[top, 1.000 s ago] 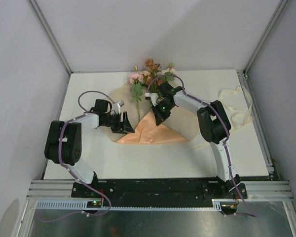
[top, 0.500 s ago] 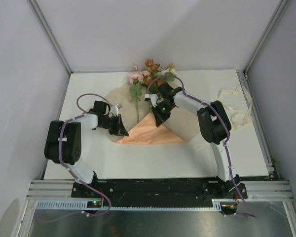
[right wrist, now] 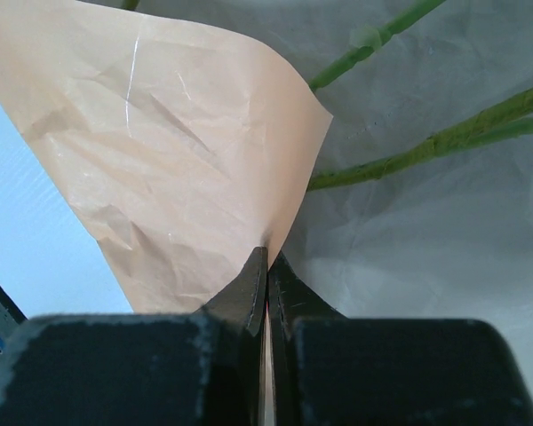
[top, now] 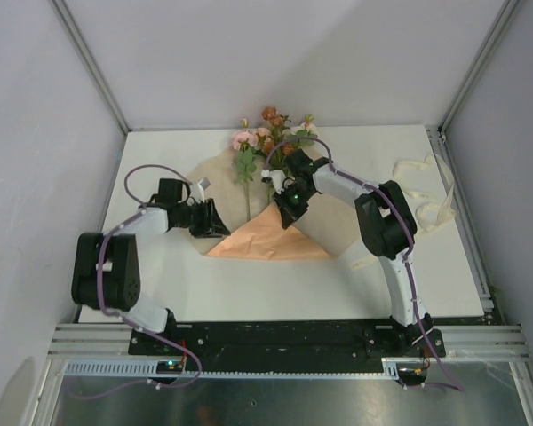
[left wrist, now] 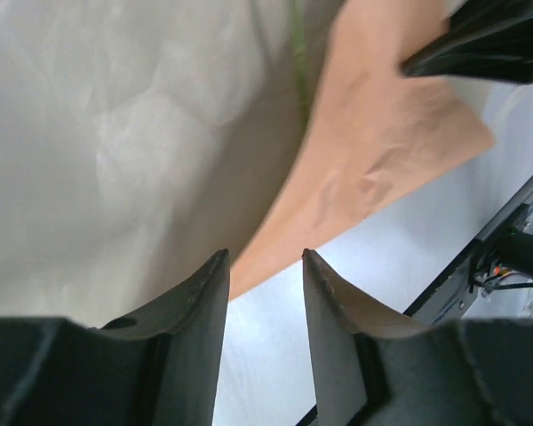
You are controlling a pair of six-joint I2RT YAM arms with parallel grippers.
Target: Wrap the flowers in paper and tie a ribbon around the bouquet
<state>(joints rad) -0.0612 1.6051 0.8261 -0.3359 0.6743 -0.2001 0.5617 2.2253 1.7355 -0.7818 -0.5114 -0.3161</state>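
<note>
A white desk (top: 160, 293) between grey walls is seen from above. The right wrist view and the top external view show the right end effector (right wrist: 266, 266) clamped shut on the folded peach edge of the paper (right wrist: 160, 160). The left end effector (left wrist: 260, 262) is seen part-open, holding nothing. The flowers (top: 266, 140) lie at upper centre, stems pointing down-frame. The ribbon (top: 424, 193) is heaped at right.
</note>
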